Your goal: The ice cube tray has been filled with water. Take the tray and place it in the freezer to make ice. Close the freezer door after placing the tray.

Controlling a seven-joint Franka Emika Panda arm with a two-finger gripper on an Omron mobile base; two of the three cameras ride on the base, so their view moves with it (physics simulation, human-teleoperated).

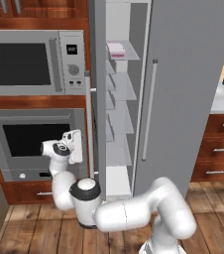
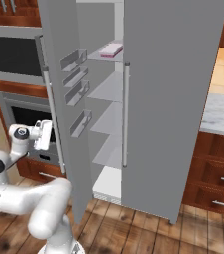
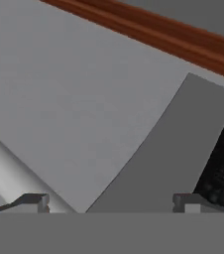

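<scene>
The pink-sided ice cube tray [image 1: 116,48] [image 2: 111,49] lies flat on the top white shelf inside the freezer [image 1: 126,89] [image 2: 109,89]. The freezer door [image 1: 97,89] [image 2: 59,69] stands swung out to the left, its inner bins facing the shelves. My gripper [image 1: 74,146] [image 2: 42,135] hovers at mid height on the outer side of that door, close to its vertical bar handle [image 2: 54,124]. In the hand view my gripper [image 3: 111,203] is open with nothing between its tips. It faces the grey door face [image 3: 84,99], the bar handle [image 3: 10,173] and the dark dispenser panel [image 3: 223,168].
A silver microwave [image 1: 25,62] and a built-in oven [image 1: 34,139] fill the wall just left of my hand. The wide right refrigerator door [image 1: 188,89] is closed. Wooden drawers [image 1: 223,149] under a marble counter [image 2: 223,114] stand to the right.
</scene>
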